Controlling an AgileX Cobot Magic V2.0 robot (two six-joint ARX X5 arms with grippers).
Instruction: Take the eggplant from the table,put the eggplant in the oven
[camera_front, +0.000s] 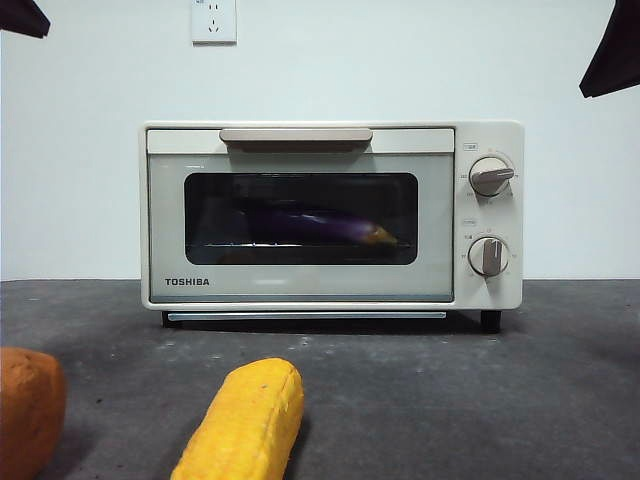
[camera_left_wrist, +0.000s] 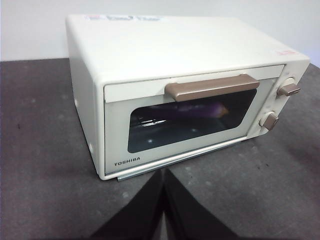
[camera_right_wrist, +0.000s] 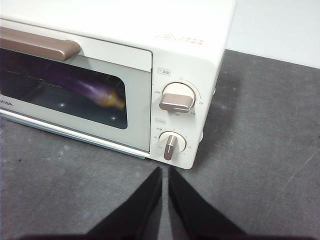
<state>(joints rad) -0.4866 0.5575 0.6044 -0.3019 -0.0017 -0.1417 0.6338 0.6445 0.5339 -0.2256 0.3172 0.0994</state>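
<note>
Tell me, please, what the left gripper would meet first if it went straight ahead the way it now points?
Probably the oven: the left gripper, jaws together, points at the lower edge of its closed door; depth is hard to judge.

The black two-jawed left gripper (camera_left_wrist: 164, 175) hangs in front of the cream-white toaster oven (camera_left_wrist: 150, 55), jaws pressed together. The black two-jawed right gripper (camera_right_wrist: 165, 172) hangs before its knob end, jaws nearly touching.

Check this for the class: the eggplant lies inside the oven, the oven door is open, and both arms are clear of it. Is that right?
Not quite: the door is shut. The front view shows the eggplant behind its glass, inside the oven. The rest stands: both arms are clear of it.
</note>
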